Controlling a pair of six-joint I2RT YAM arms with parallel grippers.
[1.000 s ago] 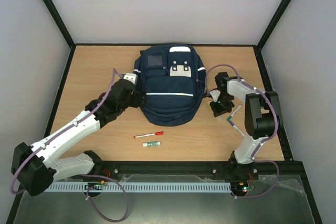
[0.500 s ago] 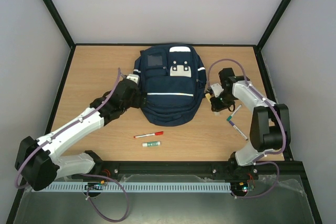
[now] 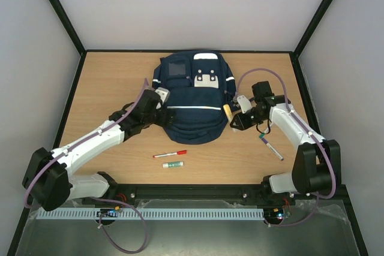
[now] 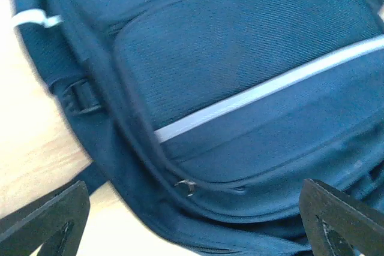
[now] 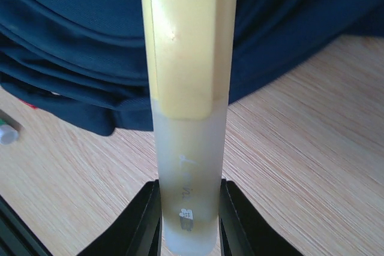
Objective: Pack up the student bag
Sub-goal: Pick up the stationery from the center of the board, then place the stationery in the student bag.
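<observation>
Now | right jaws brought highlighter (image 5: 187, 46) beside student bag (image 3: 195, 121) | left jaws nearer

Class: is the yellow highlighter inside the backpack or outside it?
Outside: the right pincer grips the highlighter, whole length visible, beside the backpack.

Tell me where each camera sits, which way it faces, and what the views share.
Top external: high behind the bases, looking down on the table; left arm, right arm and student bag show.
Left wrist: on the left arm, facing the bag's front; open left claw frames it.
Right wrist: on the right arm, looking along the right claw, shut on a yellow highlighter.
Shared: every view shows the bag.
</observation>
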